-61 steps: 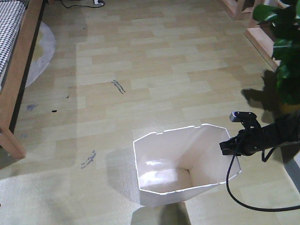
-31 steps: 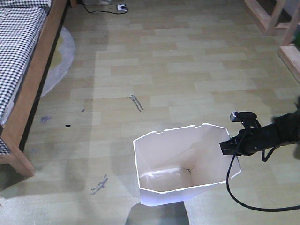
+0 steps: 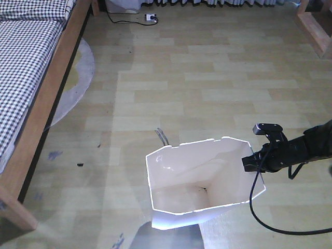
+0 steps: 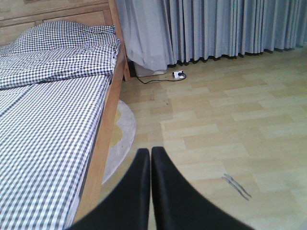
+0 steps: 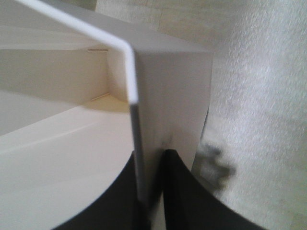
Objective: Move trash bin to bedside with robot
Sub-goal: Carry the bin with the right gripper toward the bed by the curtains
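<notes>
From the front-facing view, I am reaching my right arm (image 3: 306, 148) in from the right edge, stretched out low and nearly level. My right gripper (image 3: 249, 164) is pinching the right-hand wall of the trash bin (image 3: 176, 176) just under its rim. A small camera (image 3: 267, 127) is riding on top of the wrist, and a black cable (image 3: 253, 205) is looping down beside the bin. The bin is sitting in the lower middle of the view, its mouth tipping towards the camera. Whether it is resting on the wooden floor (image 3: 218, 78) I cannot tell. The bed (image 3: 44, 106), with its checked bedding (image 3: 26, 57), is running along the left edge, well apart from the bin. A round rug (image 3: 78, 78) is poking out from under its rail.

From the left wrist view, my left gripper (image 4: 150, 158) is pointing out level over the floor with its two black fingers (image 4: 139, 187) pressed together, holding nothing. The bed is lying to the left, a pillow (image 4: 53, 36) at its head, and grey curtains (image 4: 216, 28) are hanging along the far wall.

From the right wrist view, my right fingers are squeezing the thin white wall of the bin between them, one inside and one outside. The cream inside of the bin is filling the left half of the view.
</notes>
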